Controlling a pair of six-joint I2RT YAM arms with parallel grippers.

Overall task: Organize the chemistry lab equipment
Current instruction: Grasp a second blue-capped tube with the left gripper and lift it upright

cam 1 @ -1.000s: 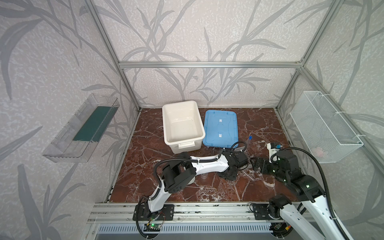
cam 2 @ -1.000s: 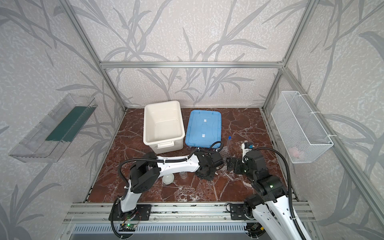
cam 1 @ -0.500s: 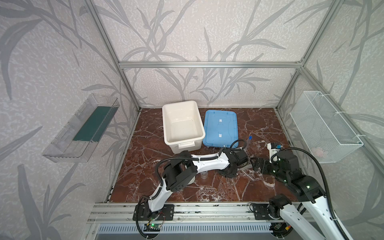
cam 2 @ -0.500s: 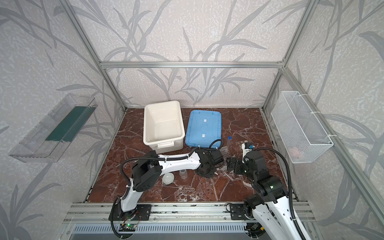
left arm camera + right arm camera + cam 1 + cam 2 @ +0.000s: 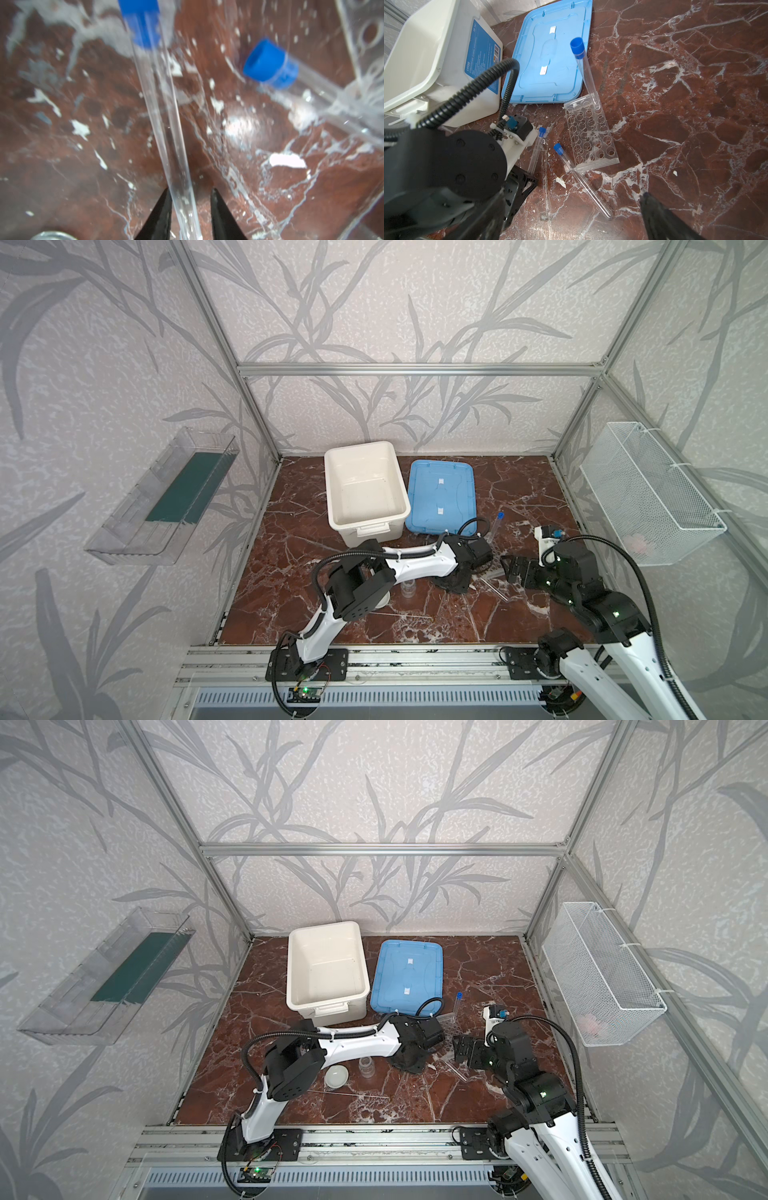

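The left gripper [image 5: 455, 585] is low over the table, a little right of the centre in both top views. In the left wrist view its jaws stand apart, with a tube [image 5: 162, 116] between them. One finger [image 5: 162, 216] is at the tube's wall, and a gap shows between the tube and the other finger, so the tube is not clamped. I cannot tell if this tube rests on the table. In the right wrist view it is at the lower middle, with its blue cap pointing away from the gripper, just beside the rack [image 5: 589, 135].

The rack lies flat at the centre of that view, just below the lid [image 5: 550, 52]. A leaning tube [image 5: 586, 76] stands tilted in a hole at the rack's upper corner, cap up. A flat tube [image 5: 583, 182] lies on the table and passes the rack's lower left corner, it seems touching it.

The right gripper [image 5: 573, 195] is wide open and holds nothing. The closed end of the flat tube lies between its fingers in the picture.

In a top view, at the lower centre, the jar [image 5: 366, 1067] stands just right of the dish [image 5: 336, 1076], with the rod [image 5: 357, 1095] lying just below them. The bin [image 5: 361, 446] stands at the upper centre, left of the lid.
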